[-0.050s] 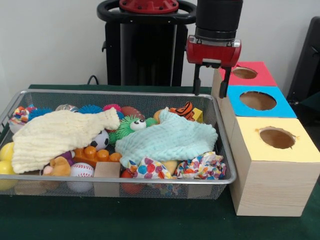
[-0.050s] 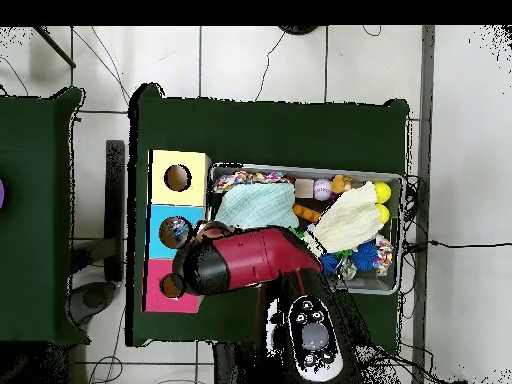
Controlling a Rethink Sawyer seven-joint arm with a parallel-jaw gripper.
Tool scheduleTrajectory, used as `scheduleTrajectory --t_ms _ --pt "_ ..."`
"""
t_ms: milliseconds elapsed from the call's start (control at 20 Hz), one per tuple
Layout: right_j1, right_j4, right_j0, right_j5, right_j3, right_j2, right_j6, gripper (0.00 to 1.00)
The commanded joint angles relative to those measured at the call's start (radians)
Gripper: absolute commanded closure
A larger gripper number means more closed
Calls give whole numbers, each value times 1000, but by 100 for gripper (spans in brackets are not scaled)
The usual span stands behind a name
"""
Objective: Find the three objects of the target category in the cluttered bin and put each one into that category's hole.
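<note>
My gripper [image 1: 210, 86] hangs open and empty above the far right corner of the wire bin [image 1: 125, 93], close to the red-topped box [image 1: 265, 75]. In the overhead view the arm's end [image 2: 195, 262] lies over the edge between the bin and the blue and red boxes. A cream cloth [image 1: 57, 132] and a teal cloth [image 1: 167, 140] cover much of the bin. Around them lie a green fuzzy toy with eyes [image 1: 131, 125], a tiger-striped toy [image 1: 184, 109], a small soccer ball [image 1: 101, 140], a baseball [image 1: 81, 171], an orange brick [image 1: 95, 154] and a wooden block [image 1: 107, 170].
Right of the bin stand three wooden boxes in a row, each with a round hole on top: yellow [image 1: 300, 150] nearest, blue [image 1: 282, 107] in the middle, red farthest. Yellow balls [image 1: 6, 151] and patterned cloths [image 1: 205, 167] fill the bin's edges.
</note>
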Motion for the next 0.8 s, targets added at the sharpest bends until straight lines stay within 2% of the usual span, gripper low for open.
scheduleTrajectory --t_ms 50,250,300,800 --pt "49 31 -32 -79 94 -63 175 0" --pt "78 61 -23 -158 116 -116 240 0" --pt "92 62 -2 -183 112 -155 267 0" --pt "146 151 37 -267 117 -235 250 0"
